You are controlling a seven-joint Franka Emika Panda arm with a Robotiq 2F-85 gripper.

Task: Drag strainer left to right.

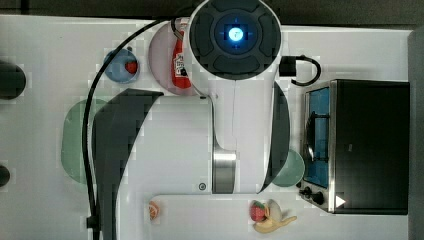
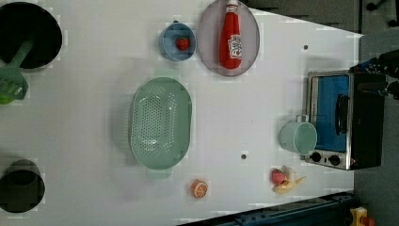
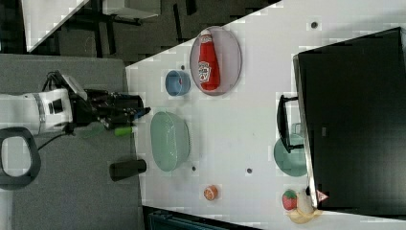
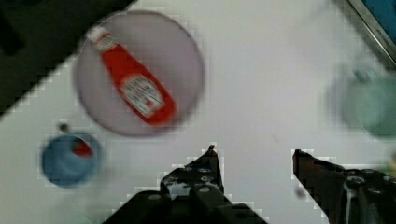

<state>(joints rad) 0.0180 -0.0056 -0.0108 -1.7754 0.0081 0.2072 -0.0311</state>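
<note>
The strainer (image 2: pixel 161 123) is a pale sage-green oval colander with many small holes, and it rests on the white table left of centre in the left view. In the right view the strainer (image 3: pixel 170 140) lies near the table's left edge. In the top view the arm covers the right part of the strainer (image 1: pixel 74 137). My gripper (image 4: pixel 254 154) is open with nothing between its dark fingers, and the table's bare surface lies far beneath. In the right view the gripper (image 3: pixel 142 111) sits just to the left of the strainer's upper rim, apart from it.
A ketchup bottle (image 2: pixel 231 35) lies on a grey plate (image 2: pixel 251 47). A small blue bowl (image 2: pixel 170 49) holding a strawberry is beside it. A teal mug (image 2: pixel 299 136) stands by the toaster oven (image 2: pixel 341 120). An orange slice (image 2: pixel 199 188), a banana with a strawberry (image 2: pixel 286 180), and a black pot (image 2: pixel 28 35) are near the edges.
</note>
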